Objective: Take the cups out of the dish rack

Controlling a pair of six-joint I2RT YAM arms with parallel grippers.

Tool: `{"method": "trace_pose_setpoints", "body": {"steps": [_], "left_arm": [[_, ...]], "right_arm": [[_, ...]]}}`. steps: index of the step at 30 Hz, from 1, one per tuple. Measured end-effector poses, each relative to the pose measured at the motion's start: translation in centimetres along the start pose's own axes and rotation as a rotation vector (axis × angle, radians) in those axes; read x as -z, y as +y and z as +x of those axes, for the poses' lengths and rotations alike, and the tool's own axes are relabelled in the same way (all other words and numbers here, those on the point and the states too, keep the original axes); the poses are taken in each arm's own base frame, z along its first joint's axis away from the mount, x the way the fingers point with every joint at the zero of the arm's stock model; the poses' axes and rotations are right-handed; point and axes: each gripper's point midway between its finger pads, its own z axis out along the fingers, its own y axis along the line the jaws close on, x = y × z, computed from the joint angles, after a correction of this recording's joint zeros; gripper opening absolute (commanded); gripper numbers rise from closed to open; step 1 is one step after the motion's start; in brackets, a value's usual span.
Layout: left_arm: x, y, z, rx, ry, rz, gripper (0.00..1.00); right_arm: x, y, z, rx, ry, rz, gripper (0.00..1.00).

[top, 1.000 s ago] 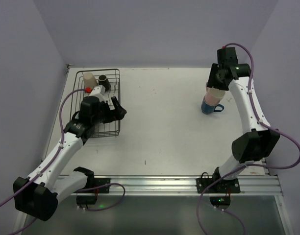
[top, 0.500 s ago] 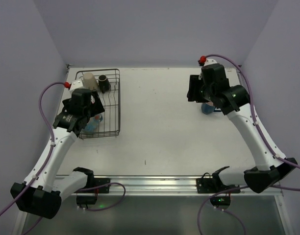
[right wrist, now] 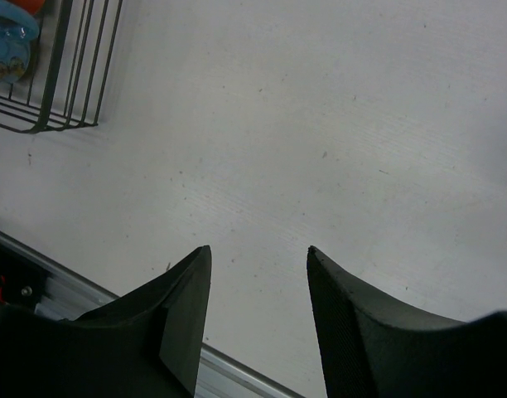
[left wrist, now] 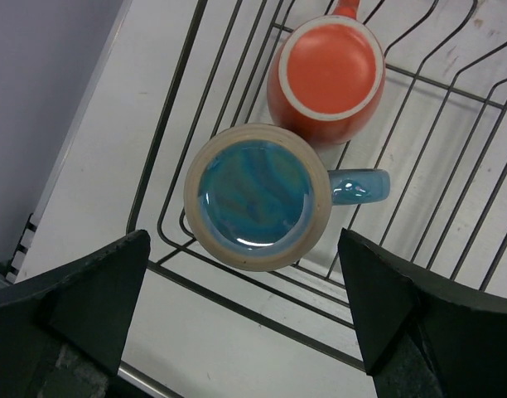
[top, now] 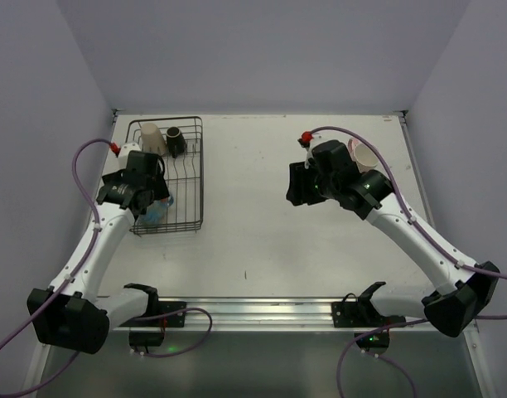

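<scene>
The left arm (top: 94, 249) runs from the near edge up the left side, elbow low by its mount and forearm slanting forward. Its wrist is bent so that the left gripper (top: 147, 201) points down at a slant. Its fingers (left wrist: 88, 290) are spread as wide as they go, one at each lower corner of the wrist view, holding nothing. The right arm (top: 415, 236) sweeps from the near right, elbow far out to the right, forearm angled inward toward the middle. The right gripper (top: 296, 184) faces down and leftward, its dark fingers (right wrist: 181, 315) about half apart and empty.
</scene>
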Motion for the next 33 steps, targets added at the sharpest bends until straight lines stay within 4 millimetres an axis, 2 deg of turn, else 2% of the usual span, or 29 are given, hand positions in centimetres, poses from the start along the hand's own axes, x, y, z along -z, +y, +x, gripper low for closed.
{"method": "trace_pose_setpoints", "body": {"steps": [6, 14, 17, 20, 27, 33], "left_arm": [[-0.2, 0.0, 0.8, -0.049, 0.04, 0.011, 1.0], [2.4, 0.1, -1.2, -0.096, -0.074, 0.127, 1.0], [2.7, 0.1, -1.4, -0.138, -0.113, 0.159, 1.0], [2.4, 0.0, -1.1, -0.189, -0.103, 0.166, 1.0], [0.4, -0.7, -0.2, -0.299, 0.0, 0.176, 1.0], [-0.4, 0.5, -1.2, -0.285, 0.031, 0.184, 0.99]], "right_arm": [[0.6, 0.5, 0.8, 0.008, -0.026, -0.046, 0.53], [0.9, 1.5, 0.9, 0.018, -0.041, -0.103, 0.54], [0.8, 1.7, 1.1, 0.024, -0.036, -0.109, 0.54], [0.9, 2.0, 1.3, 0.032, -0.031, -0.128, 0.54], [1.7, 2.8, 1.3, 0.061, -0.039, -0.174, 0.55], [2.0, 3.3, 1.3, 0.099, -0.045, -0.209, 0.55]]}}
